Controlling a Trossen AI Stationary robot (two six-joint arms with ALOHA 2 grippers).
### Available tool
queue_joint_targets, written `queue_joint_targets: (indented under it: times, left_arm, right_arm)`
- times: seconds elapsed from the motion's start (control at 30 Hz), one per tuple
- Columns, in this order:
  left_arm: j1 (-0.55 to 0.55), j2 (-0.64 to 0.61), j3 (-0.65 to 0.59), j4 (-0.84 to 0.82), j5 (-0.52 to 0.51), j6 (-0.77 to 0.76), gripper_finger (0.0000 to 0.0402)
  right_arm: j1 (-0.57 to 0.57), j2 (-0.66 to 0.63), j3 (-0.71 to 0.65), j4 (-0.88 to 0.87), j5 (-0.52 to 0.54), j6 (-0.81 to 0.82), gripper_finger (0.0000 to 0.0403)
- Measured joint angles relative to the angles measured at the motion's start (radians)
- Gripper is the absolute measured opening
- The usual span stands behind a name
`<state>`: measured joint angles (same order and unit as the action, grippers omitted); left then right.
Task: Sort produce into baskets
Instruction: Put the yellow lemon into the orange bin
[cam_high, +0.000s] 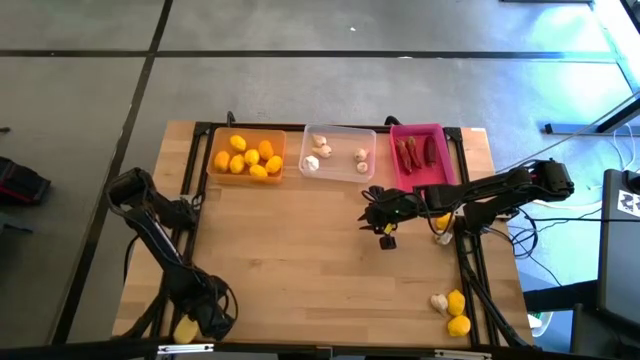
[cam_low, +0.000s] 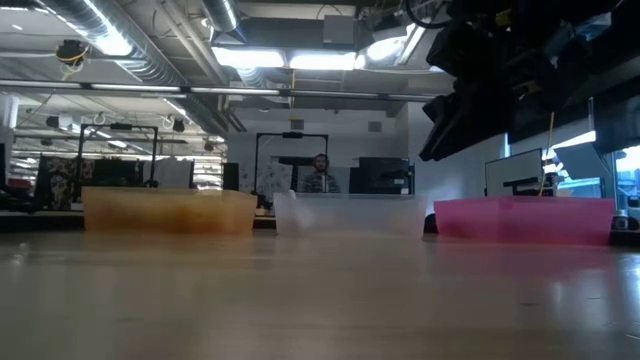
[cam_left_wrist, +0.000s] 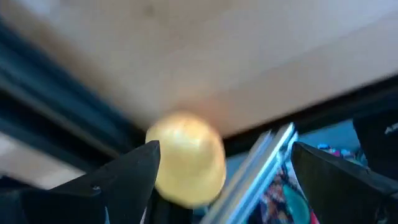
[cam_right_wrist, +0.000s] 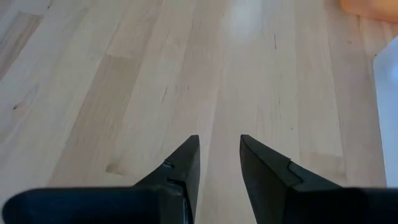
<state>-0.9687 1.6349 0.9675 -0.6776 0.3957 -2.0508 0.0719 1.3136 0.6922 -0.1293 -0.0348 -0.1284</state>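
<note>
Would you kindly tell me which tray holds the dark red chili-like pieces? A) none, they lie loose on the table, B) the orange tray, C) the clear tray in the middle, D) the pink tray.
D: in the high view the dark red chili pieces lie inside the pink tray, while the orange tray holds yellow fruits and the clear tray holds whitish bulbs.
</note>
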Motion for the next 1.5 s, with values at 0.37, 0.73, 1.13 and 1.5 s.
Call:
queue_joint_targets:
  times: [0.37, 0.73, 1.13, 1.5]
  left_arm:
    - [-0.038, 0.022, 0.008, 0.011, 0.015, -0.106, 0.0355]
    - [-0.037, 0.116, 0.010, 0.032, 0.165, -0.029, 0.0355]
    - [-0.040, 0.119, 0.008, 0.032, 0.168, -0.022, 0.0355]
    - [-0.023, 0.119, 0.008, 0.048, 0.139, -0.025, 0.0341]
  right_arm:
    - [0.000, 0.000, 0.000, -0.003, -0.012, 0.001, 0.0111]
    - [0.000, 0.000, 0.000, -0.008, -0.021, 0.005, 0.0111]
    - [0.000, 0.000, 0.000, -0.016, -0.022, 0.017, 0.0111]
    - [0.000, 0.000, 0.000, -0.029, -0.022, 0.018, 0.0111]
